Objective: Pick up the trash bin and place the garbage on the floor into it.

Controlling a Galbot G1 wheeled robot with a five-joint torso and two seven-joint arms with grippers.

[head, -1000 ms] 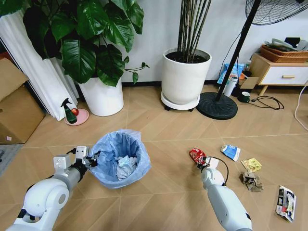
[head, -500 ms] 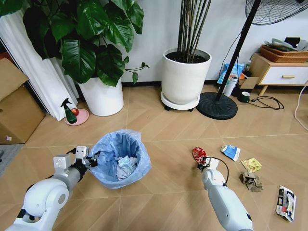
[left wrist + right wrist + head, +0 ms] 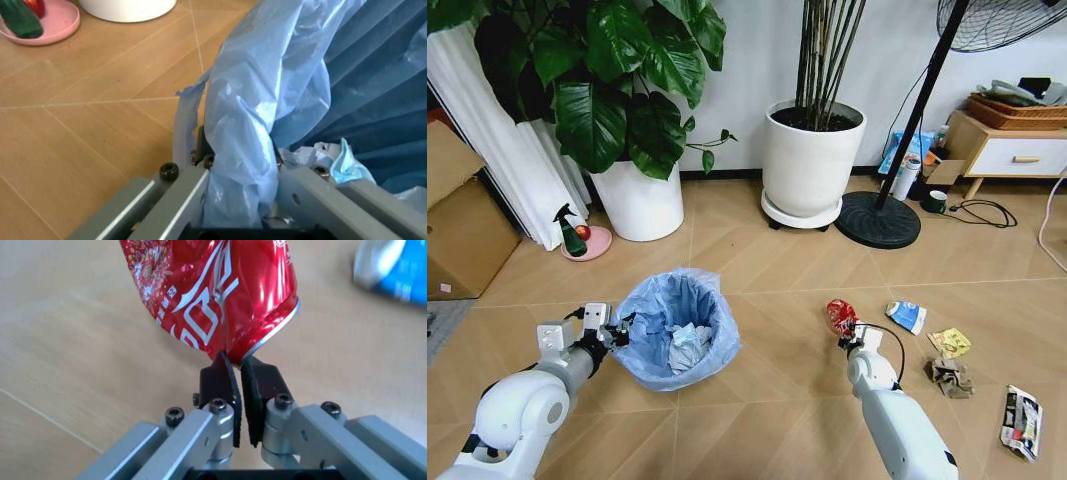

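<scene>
Currently: left hand (image 3: 617, 330) clamped on trash bin (image 3: 677, 328) rim; right hand (image 3: 847, 340) pinching crushed red can (image 3: 840, 316) above floor (image 3: 767, 270).

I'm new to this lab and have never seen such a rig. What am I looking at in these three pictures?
A two-armed wheeled robot is tidying up. The wide picture comes from its head camera; the close-ups come from cameras on each wrist. The left gripper is shut on the rim of the trash bin, pinching its blue bag. The right gripper is shut on the crushed red can. On the wooden floor lie a blue-white packet, a yellow wrapper, a brown wad and a black-white carton.
</scene>
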